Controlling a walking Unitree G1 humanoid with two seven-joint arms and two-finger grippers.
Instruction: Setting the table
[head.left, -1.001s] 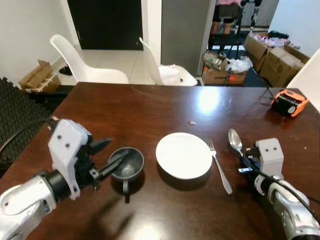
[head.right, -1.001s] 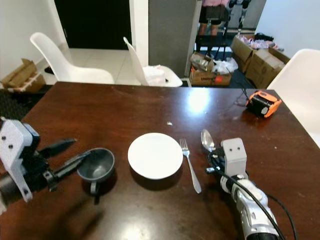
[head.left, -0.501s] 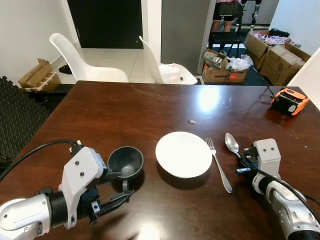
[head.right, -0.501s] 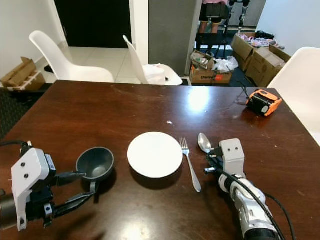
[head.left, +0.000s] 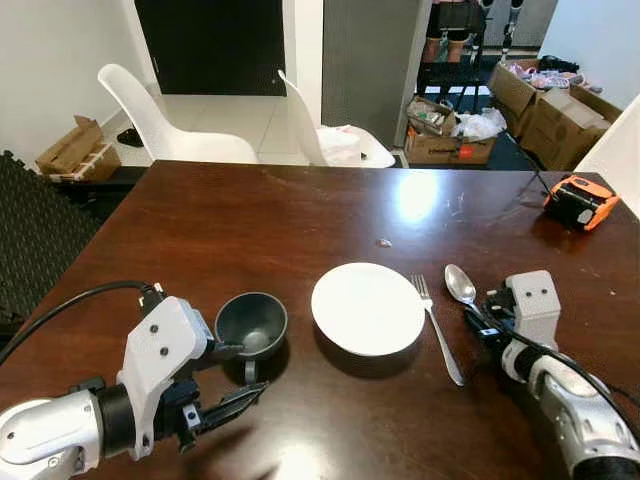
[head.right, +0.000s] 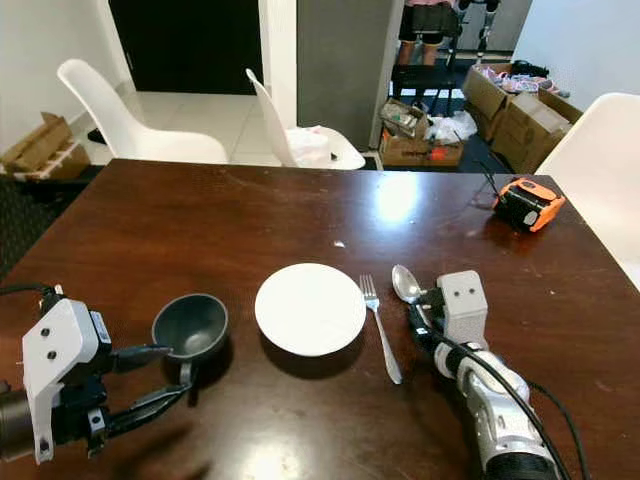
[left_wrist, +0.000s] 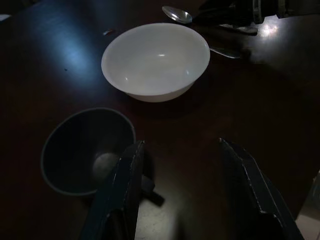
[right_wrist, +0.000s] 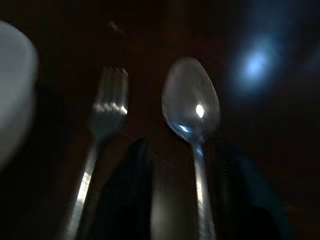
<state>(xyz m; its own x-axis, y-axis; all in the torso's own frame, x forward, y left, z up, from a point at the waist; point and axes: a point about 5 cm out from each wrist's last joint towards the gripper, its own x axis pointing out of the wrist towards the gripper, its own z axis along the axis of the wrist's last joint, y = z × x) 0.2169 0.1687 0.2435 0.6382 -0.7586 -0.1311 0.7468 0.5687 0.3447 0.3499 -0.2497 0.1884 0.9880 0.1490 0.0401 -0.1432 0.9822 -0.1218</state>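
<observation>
One white bowl (head.left: 367, 308) sits mid-tabletop (head.left: 280, 220) and serves as the landmark. Left of it, just beside its rim, stands one dark cup (head.left: 251, 325), upright, handle toward the robot. Right of the bowl lies one fork (head.left: 437, 328), and right of that one spoon (head.left: 461, 286), the two near each other but apart. The left gripper (head.left: 231, 378) hovers just short of the cup, fingers (left_wrist: 125, 185) spread wide, holding nothing. The right gripper (right_wrist: 182, 195) is right of the bowl, its fingers parted either side of the spoon's handle; whether they touch it I cannot tell. One orange-and-black device (head.left: 579, 203) rests at the far right corner. Two white chairs (head.left: 170, 125) stand beyond the bowl.
</observation>
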